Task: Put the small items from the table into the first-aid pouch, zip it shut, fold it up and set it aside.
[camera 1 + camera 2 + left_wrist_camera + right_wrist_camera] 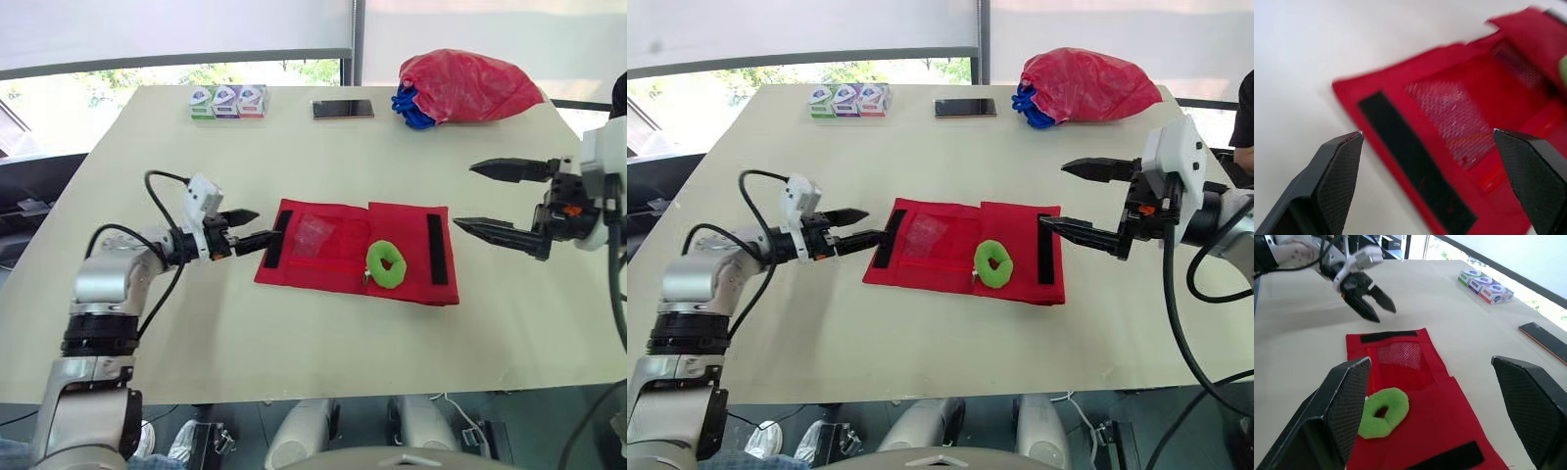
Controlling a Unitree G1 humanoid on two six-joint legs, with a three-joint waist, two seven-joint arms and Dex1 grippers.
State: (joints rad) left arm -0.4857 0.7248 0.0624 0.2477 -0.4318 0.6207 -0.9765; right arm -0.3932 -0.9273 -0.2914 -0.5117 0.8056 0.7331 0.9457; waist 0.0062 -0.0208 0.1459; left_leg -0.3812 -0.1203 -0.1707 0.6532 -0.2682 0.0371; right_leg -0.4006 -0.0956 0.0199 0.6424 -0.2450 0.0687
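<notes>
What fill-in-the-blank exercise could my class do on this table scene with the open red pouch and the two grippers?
1. The fuzzy ring lying on the open red fabric pouch is ____ in colour.
2. At the far edge of the cream table, ____ small cardboard boxes stand in a row.
3. The left gripper, at the pouch's black strip, has its two black fingers ____.
4. The open right gripper holds ____.
Missing words: green; three; open; nothing.

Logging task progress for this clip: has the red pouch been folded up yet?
No, the pouch lies spread open flat on the table with the green ring resting on it.
</notes>
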